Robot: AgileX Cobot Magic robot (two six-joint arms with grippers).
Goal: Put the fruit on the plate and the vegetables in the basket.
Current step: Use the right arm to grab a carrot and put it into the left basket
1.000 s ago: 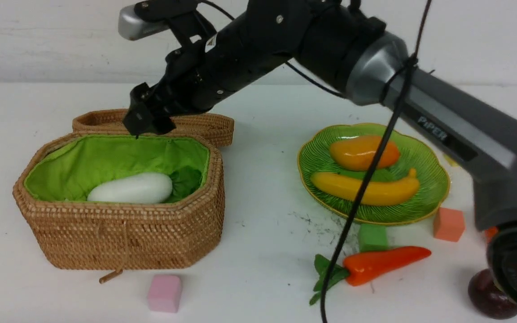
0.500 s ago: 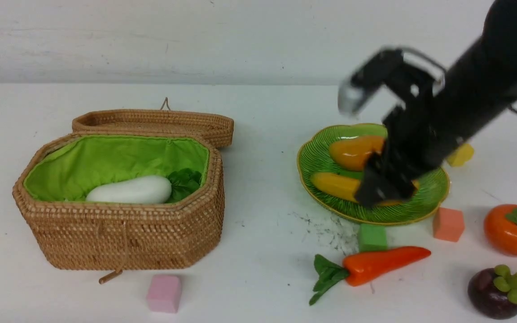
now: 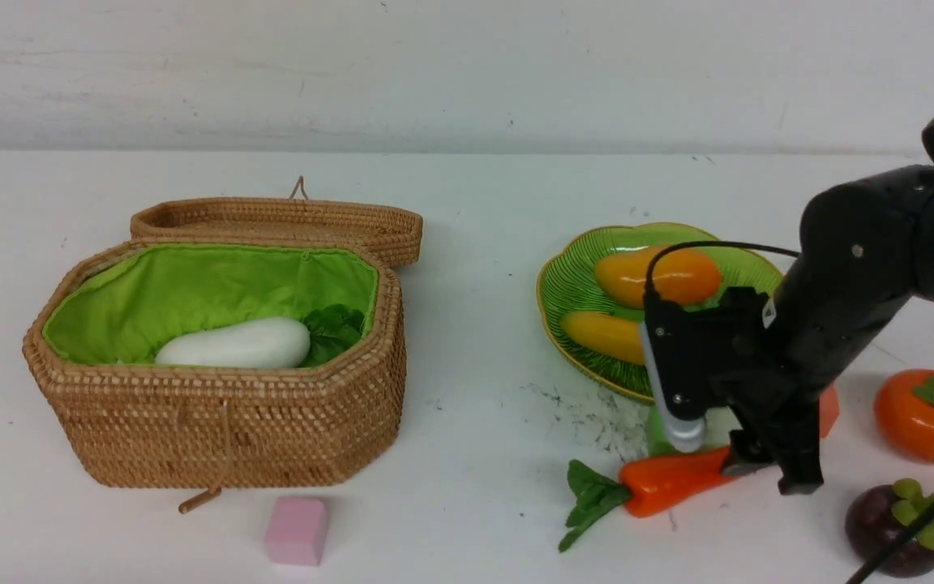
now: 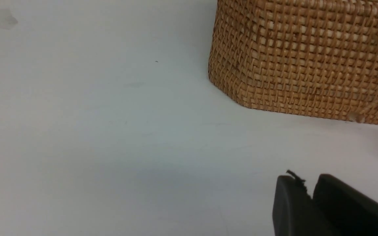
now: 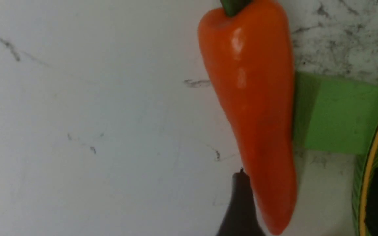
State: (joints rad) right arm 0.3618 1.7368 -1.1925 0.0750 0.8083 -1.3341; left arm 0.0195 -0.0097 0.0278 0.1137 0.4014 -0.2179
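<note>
Reaching, front view: right gripper (image 3: pixel 767 474) at the thin end of the carrot (image 3: pixel 670 484), which lies at six o'clock of the plate (image 3: pixel 572 284), long axis nine-to-three, leaves toward eight.
Drop-off: basket (image 3: pixel 216 430) at the carrot's nine o'clock, well apart.
Left wrist view: left gripper (image 4: pixel 311 196) pinched together, empty, near the basket.
Right wrist view: jaws apart, one finger (image 5: pixel 241 203) near the carrot's tip; nothing gripped.
Judgement: right arm nearer; squeeze across that axis.

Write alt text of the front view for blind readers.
The right gripper is at the tip of the carrot, near the plate holding mango and banana. The radish lies in the open basket, left; persimmon and mangosteen sit far right.
</note>
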